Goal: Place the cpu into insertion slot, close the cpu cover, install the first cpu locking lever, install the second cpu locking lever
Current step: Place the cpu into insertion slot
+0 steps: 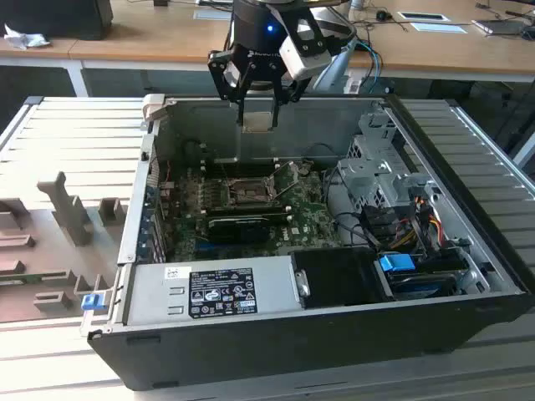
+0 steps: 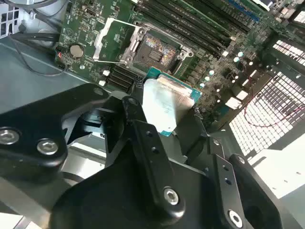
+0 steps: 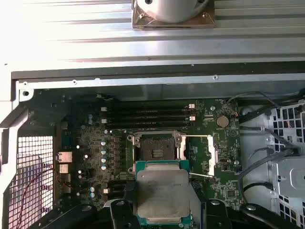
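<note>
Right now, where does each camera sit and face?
Exterior view: off the arm, looking down into the open computer case; the gripper holds the cpu by its far wall.
First wrist view: on the wrist, looking past the held cpu and gripper parts at the insertion slot.
Second wrist view: on the wrist, slanted over the black gripper links toward the slot.
Both wrist views share cpu, slot and open cpu cover.

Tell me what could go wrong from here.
1. The gripper holds the cpu by its edges above the board. A slip would likely drop it onto the open slot.
2. If lowered skewed, the cpu may land on the slot's rim.
3. The open cover beside the slot could snag the gripper.
</note>
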`<state>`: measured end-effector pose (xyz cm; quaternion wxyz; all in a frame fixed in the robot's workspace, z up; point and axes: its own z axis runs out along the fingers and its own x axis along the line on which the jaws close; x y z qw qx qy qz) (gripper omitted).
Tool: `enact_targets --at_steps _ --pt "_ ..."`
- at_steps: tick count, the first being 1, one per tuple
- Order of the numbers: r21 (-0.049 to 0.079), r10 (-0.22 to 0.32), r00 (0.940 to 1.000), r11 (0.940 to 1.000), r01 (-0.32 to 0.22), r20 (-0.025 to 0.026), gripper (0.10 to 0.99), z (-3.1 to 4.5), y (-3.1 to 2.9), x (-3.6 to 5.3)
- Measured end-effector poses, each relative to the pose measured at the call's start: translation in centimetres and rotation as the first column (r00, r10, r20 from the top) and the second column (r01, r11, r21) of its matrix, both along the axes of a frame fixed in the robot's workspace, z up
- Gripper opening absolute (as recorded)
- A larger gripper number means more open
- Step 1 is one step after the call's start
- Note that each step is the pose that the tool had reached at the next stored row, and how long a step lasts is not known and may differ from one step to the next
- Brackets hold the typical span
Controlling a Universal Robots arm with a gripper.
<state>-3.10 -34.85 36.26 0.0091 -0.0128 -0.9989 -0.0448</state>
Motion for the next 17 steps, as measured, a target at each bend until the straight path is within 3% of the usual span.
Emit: enact_targets --at_steps 8,17 --pt "0.000 -0.089 0.9960 0.9960 0.089 0.0000 0.525 -0.01 -0.01 -0.01" --pt "0.000 -0.123 0.9924 0.9924 0.123 -0.0008 0.525 -0.22 -0.02 -0.02"
